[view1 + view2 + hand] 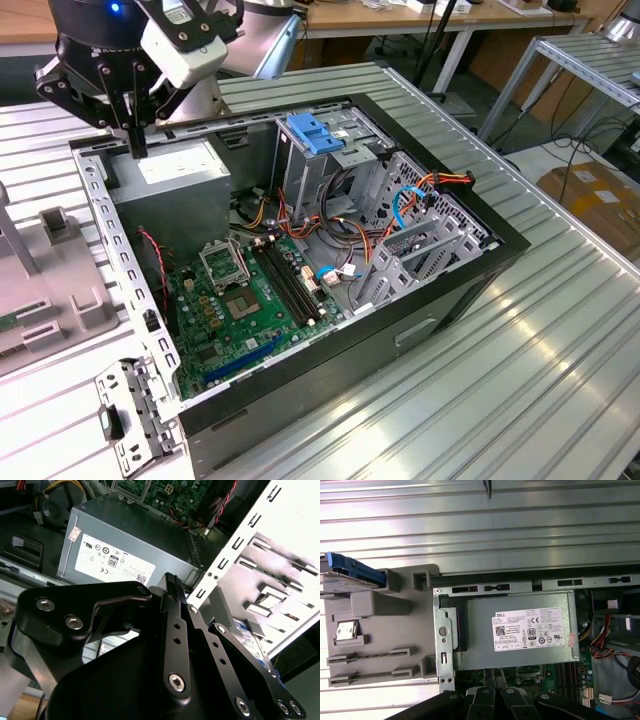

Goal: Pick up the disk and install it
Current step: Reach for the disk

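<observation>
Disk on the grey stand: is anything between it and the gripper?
Nothing visible lies over the disk. The gripper hangs above the power supply; the case's metal edge runs between it and the disk.

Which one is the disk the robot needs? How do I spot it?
Find the open computer case, then the grey rack beside it. The disk sits at the rack's end: flat metal with a bright blue rail, unlike the small shiny square nearby.
</observation>
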`<state>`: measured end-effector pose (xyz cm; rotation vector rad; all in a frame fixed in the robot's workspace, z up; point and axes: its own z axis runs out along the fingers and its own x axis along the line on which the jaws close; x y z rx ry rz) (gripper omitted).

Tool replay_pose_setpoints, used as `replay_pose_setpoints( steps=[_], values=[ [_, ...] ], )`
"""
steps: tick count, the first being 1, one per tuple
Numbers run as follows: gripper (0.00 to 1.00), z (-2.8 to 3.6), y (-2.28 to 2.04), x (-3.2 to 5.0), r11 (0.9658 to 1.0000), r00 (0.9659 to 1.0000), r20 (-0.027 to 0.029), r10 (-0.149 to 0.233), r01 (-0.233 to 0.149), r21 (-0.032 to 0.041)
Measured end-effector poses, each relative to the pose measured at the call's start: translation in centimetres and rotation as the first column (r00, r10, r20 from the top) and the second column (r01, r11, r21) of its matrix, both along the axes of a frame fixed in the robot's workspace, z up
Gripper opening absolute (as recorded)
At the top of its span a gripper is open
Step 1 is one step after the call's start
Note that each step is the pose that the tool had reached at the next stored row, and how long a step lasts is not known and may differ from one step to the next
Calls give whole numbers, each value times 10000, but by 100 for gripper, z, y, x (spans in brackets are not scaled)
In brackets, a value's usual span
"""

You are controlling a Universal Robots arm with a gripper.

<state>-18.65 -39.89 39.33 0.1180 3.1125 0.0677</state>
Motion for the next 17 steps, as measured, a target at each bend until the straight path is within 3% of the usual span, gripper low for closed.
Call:
replay_pose_setpoints(
  steps=[17],
  values=[
    [11, 0, 0, -64, 10000, 10000, 0, 0, 0, 0]
  ],
)
